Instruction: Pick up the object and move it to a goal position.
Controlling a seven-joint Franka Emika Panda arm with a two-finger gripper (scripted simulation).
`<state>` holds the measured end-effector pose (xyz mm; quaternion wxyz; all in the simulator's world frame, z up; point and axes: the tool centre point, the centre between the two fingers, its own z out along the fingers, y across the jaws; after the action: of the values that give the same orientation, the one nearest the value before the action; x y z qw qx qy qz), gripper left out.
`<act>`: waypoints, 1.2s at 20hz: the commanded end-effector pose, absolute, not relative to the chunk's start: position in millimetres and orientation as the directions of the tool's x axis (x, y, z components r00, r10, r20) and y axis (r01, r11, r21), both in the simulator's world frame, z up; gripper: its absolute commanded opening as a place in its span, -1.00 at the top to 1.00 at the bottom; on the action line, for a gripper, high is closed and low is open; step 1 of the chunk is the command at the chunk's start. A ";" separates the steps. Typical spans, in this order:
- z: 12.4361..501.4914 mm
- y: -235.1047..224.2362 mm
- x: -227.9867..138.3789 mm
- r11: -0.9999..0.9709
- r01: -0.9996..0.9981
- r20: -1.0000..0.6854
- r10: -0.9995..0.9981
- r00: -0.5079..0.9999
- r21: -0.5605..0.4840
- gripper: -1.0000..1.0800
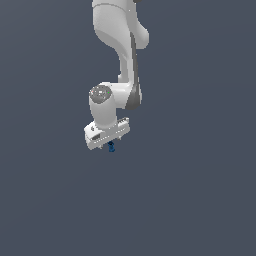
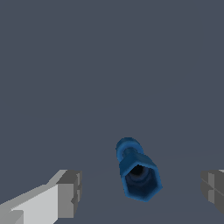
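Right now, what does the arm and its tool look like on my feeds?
The arm is smooth, rounded white casing with dark grey seams at the joints and a grey round cap on the wrist. The tool is a blocky white body with grey, square, ridged fingertips. No cables or markings show.

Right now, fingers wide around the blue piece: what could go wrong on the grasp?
1. The blue dumbbell-shaped piece sits about midway between the open fingers, but closing may shove it sideways if one pad touches first.
2. It points its end toward the wrist camera and is tiny beside the gripper; the pads may catch only a blocky end and let it twist out.
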<state>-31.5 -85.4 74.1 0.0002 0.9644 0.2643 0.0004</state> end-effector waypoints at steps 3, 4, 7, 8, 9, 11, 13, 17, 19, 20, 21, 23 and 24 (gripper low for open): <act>52.6 -85.4 -32.6 -0.859 0.511 0.000 0.511 0.859 0.000 -0.92; 49.3 -85.2 -32.5 -0.859 0.512 0.000 0.512 0.859 0.000 -0.92; 43.7 -85.6 -31.9 -0.859 0.512 0.000 0.512 0.859 0.000 -0.92; 43.0 -85.7 -31.7 -0.859 0.512 0.000 0.512 0.859 0.000 -0.92; 42.8 -85.7 -31.6 -0.859 0.512 0.000 0.512 0.859 0.000 -0.92; 42.8 -85.7 -31.6 -0.859 0.512 0.000 0.512 0.859 0.000 1.00; 42.8 -85.7 -31.6 -0.859 0.512 0.000 0.512 0.859 0.000 1.00; 42.8 -85.7 -31.6 -0.859 0.512 0.000 0.512 0.859 0.000 1.00; 42.8 -85.7 -31.6 -0.859 0.512 0.000 0.512 0.859 0.000 1.00; 43.0 -85.3 -31.4 -0.859 0.512 0.000 0.512 0.859 0.000 1.00; 43.0 -85.0 -31.3 -0.859 0.512 0.000 0.512 0.859 0.000 1.00; 44.8 -84.4 -30.6 -0.860 0.509 0.003 0.509 0.860 0.003 1.00; 46.1 -83.7 -29.9 -0.862 0.507 0.005 0.507 0.862 0.006 1.00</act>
<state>-30.8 -84.7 44.4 0.0012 0.9645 0.2639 0.0014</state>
